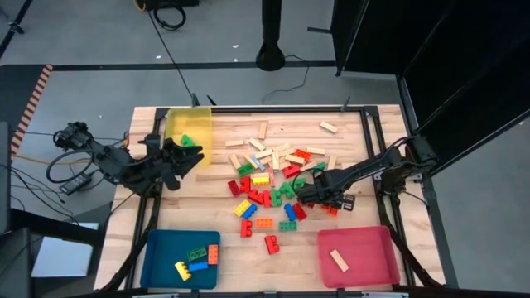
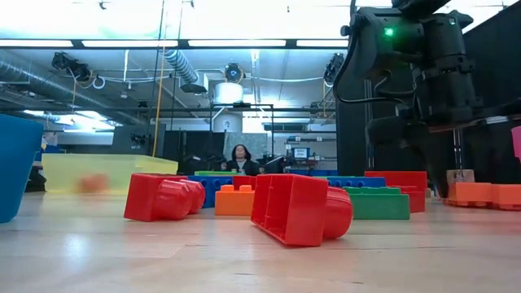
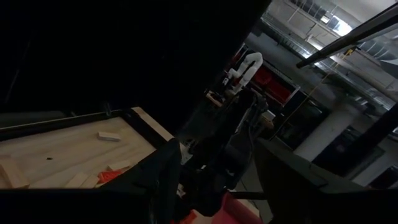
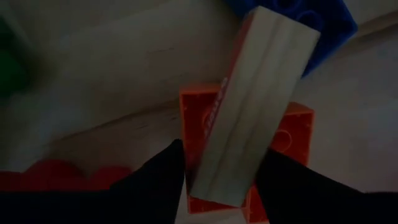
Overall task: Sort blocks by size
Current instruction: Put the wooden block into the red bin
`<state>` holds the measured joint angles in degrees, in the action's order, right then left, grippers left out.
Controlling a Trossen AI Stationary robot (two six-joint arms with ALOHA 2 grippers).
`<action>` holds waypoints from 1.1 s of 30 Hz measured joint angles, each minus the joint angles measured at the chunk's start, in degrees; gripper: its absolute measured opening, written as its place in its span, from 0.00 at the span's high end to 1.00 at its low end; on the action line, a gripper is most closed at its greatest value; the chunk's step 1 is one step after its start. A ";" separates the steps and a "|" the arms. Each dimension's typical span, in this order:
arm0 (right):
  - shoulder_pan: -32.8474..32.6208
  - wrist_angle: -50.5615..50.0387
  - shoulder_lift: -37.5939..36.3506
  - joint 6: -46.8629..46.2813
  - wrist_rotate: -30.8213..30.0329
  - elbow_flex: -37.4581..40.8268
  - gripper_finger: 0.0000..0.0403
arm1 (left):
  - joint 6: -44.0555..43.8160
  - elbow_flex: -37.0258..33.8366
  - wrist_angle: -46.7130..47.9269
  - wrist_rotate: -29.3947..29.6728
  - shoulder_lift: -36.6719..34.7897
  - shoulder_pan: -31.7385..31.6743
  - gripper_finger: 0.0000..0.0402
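On the pale wooden table (image 1: 215, 248), my right gripper (image 4: 217, 177) is part open around a pale wooden bar (image 4: 255, 106) running lengthwise away from its fingers, while my left gripper (image 1: 186, 157) waits open by the yellow tray (image 1: 189, 120).

blocks (image 1: 277, 178) mid-table, two trays (image 1: 354, 252) along near edge, one at back left

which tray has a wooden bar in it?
The pink tray, at the table's front right: one pale wooden bar lies inside. The blue tray holds studded bricks; the yellow tray holds a green brick.
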<state>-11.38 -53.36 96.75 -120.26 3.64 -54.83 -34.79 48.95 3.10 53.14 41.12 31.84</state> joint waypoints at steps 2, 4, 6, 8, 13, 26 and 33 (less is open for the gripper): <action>0.26 0.06 -0.10 0.45 0.41 0.00 0.49 | 0.00 0.00 0.01 0.26 0.00 0.00 0.48; 0.31 0.01 -0.20 0.69 0.46 0.00 0.50 | 0.00 0.00 -0.01 0.33 0.00 0.02 0.48; 0.33 -0.01 -0.20 0.73 0.46 -0.01 0.52 | 0.00 0.00 0.00 0.70 0.00 0.02 0.48; 0.33 -0.01 -0.20 0.75 0.48 -0.02 0.54 | 0.00 0.00 -0.01 1.03 0.00 0.00 0.48; 0.33 0.00 -1.32 0.72 0.24 -0.02 0.54 | 0.00 0.00 -0.01 1.55 0.00 0.00 0.48; 0.95 -2.19 -3.87 2.37 -4.19 -0.02 0.38 | 0.07 0.00 0.02 2.84 -0.83 0.00 0.48; 3.52 -3.40 -3.87 4.60 -5.34 -0.02 0.34 | 0.21 -0.01 0.37 2.92 -0.98 -0.02 0.48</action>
<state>-7.86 -56.76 92.88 -115.66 -1.70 -54.85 -34.57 48.94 3.47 56.07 40.15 31.81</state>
